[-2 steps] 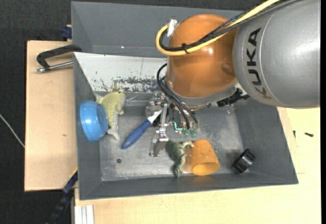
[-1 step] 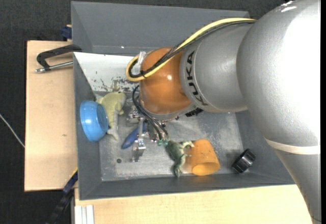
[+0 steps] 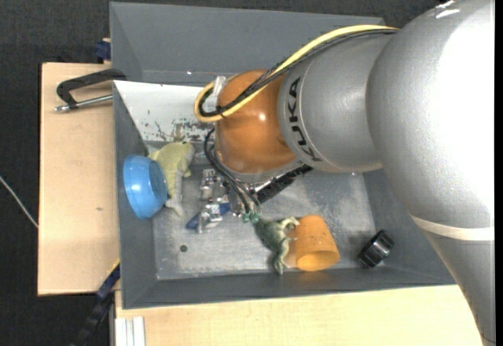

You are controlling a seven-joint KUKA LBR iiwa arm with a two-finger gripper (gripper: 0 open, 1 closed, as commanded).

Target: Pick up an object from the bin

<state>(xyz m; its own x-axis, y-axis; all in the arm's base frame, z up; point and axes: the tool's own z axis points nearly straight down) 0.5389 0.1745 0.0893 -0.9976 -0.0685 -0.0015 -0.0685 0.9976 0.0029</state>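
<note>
Pale yellow-green plastic toy figure point(image 3: 174, 160) lies in the left part of the grey metal bin point(image 3: 236, 42), and the hand point(image 3: 211, 199) is down at the floor just to its right, close beside it. I cannot tell whether they touch. Whether the hand is clenched or released I cannot tell either, because the rounded orange wrist cover point(image 3: 247, 132) and the big silver arm point(image 3: 369, 101) crowd in right above it.

On the figure's other side, a round blue plastic bowl point(image 3: 143, 185) is tipped on its side. It sits hard against the left wall and touches the figure, so that edge is tight. At the hand's lower tip sits a small blue piece point(image 3: 196, 219), right beside it; I cannot make out whether it is in the grasp.

Down and to the right, a green toy dinosaur point(image 3: 273, 241) lies near the hand, its legs against an orange plastic cup point(image 3: 316, 244) that lies on its side close to the front wall. Further right, a small black cylindrical cap point(image 3: 376, 248) sits apart from the cup, towards the front right corner.

The open room is at the front left: bare grey floor runs from under the hand to the front wall and across to the left wall below the bowl. Between the hand and the dinosaur the gap is narrow.
</note>
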